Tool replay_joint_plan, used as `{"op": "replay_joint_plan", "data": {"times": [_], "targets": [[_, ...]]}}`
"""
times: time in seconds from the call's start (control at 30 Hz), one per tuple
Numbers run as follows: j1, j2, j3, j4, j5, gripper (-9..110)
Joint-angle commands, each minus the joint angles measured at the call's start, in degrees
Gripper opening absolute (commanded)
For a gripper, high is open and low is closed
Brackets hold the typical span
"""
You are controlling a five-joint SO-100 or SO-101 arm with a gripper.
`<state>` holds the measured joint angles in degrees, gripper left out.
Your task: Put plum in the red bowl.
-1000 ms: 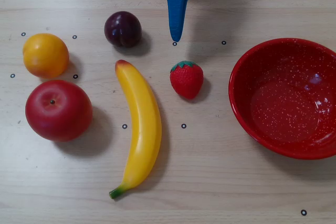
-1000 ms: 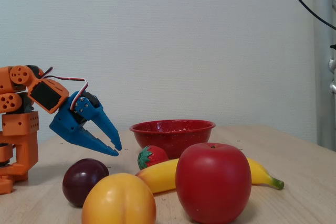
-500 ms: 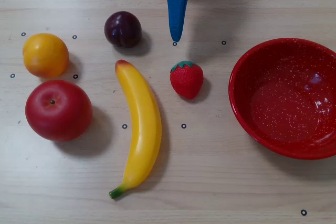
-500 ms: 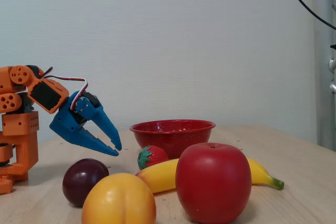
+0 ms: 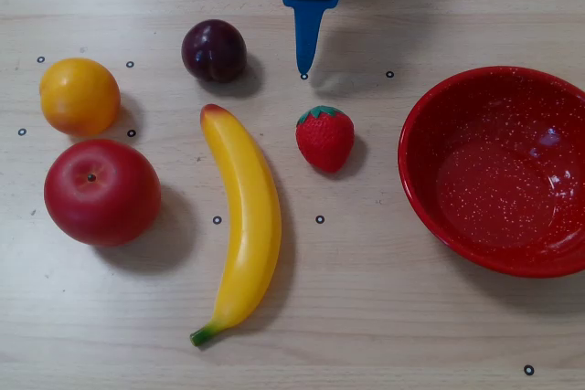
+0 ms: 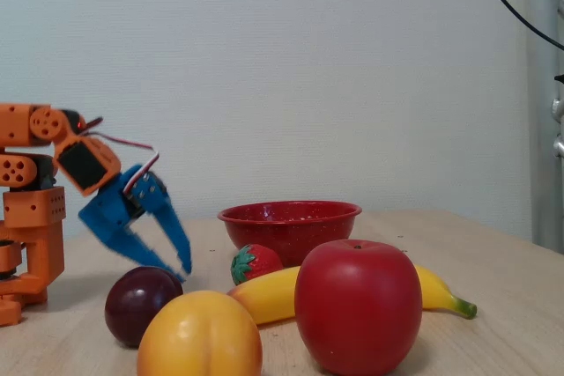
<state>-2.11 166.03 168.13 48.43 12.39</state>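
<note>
Lying between plum and red bowl: strawberry.

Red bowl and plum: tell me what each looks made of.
Red bowl: probably enamelled metal, glossy red with fine white speckles and a thin rim. Plum: likely moulded plastic, smooth dark maroon skin with a soft highlight; real fruit cannot be ruled out.

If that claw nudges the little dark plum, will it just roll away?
Probably: the plum looks round and sits free on the flat table. Its glossy skin may also slip between the gripper fingers, so a centred squeeze seems wise.
</note>
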Motion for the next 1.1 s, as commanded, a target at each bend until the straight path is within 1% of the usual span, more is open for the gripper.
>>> {"op": "replay_joint_plan", "data": {"times": [0.0, 0.13, 0.7, 0.77, 0.87, 0.97, 1.07], "targets": [[-2.1, -4.0, -8.6, 1.0, 3.3, 0], [-4.6, -11.8, -15.2, 1.8, 7.6, 0], [-15.3, -42.4, -62.0, 35.3, 9.9, 1], [-17.5, -45.9, -66.5, 40.1, 9.8, 7], [-21.0, -48.9, -70.4, 44.5, 10.7, 13], [-24.3, -50.2, -71.4, 46.9, 14.0, 23], [-27.8, -50.3, -70.0, 47.6, 18.8, 36]]}}
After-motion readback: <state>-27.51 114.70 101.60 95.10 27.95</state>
